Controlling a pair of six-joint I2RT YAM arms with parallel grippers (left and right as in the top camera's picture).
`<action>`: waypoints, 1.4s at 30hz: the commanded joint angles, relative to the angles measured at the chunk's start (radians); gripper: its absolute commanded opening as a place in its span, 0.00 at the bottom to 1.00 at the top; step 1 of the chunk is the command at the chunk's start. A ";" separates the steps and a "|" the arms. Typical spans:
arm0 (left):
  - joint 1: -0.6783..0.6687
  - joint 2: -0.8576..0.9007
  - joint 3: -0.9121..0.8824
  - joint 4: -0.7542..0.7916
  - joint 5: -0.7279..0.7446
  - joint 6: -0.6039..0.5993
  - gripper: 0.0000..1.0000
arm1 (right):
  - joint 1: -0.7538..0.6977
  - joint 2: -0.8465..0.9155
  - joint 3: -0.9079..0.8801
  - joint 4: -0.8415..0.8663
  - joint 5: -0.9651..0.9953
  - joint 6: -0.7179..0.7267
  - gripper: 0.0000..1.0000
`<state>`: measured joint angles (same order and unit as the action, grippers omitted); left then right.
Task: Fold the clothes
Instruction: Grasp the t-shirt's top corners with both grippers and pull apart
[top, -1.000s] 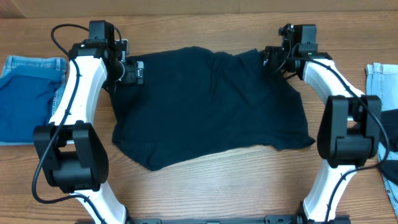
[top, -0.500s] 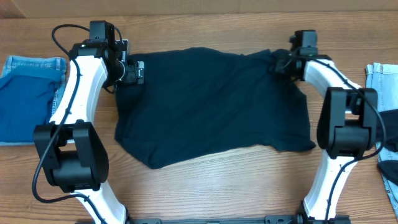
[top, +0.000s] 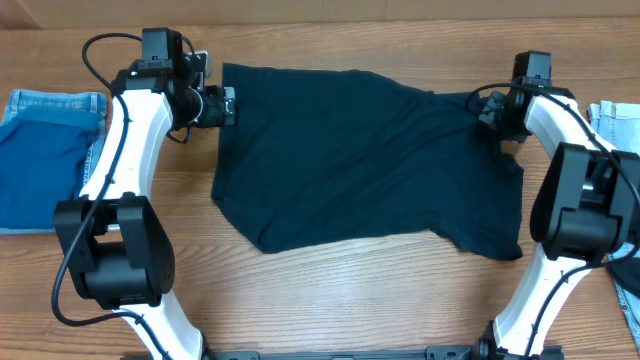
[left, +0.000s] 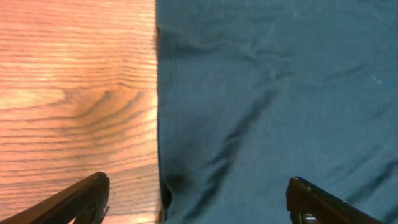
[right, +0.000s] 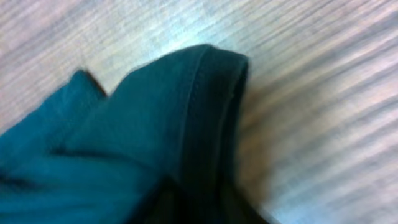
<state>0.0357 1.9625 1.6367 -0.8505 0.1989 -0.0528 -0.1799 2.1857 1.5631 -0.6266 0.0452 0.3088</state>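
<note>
Shirt (top: 360, 170) | right wrist alone shows hem pinched by right gripper (top: 491, 108) | left gripper (left: 198, 183) spread

The shirt (top: 360, 160) lies spread across the middle of the worktop (top: 350, 300); jeans (top: 45, 160) lie at the worktop's left edge, more denim (top: 605, 125) at the right edge.

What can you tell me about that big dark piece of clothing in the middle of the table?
The garment is dark navy and looks like soft knit fabric. It lies spread mostly flat on the wooden table between the two arms, with shallow wrinkles and an uneven near edge. Its far right corner, which has a stitched hem, is bunched in the right end effector. The open left end effector sits over its straight left edge.
</note>
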 joint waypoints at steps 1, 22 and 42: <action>0.007 0.004 0.010 -0.074 0.039 0.023 0.85 | -0.002 -0.177 0.023 -0.060 0.032 -0.002 0.68; -0.205 0.217 0.006 0.161 0.090 0.030 0.06 | -0.002 -0.356 0.047 -0.609 -0.028 -0.001 0.70; -0.115 0.358 0.006 0.319 -0.016 -0.087 0.07 | 0.075 -0.011 0.046 -0.239 -0.204 -0.209 0.60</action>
<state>-0.0971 2.2673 1.6485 -0.5251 0.2508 -0.1188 -0.1196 2.1315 1.6108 -0.8970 -0.1436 0.1143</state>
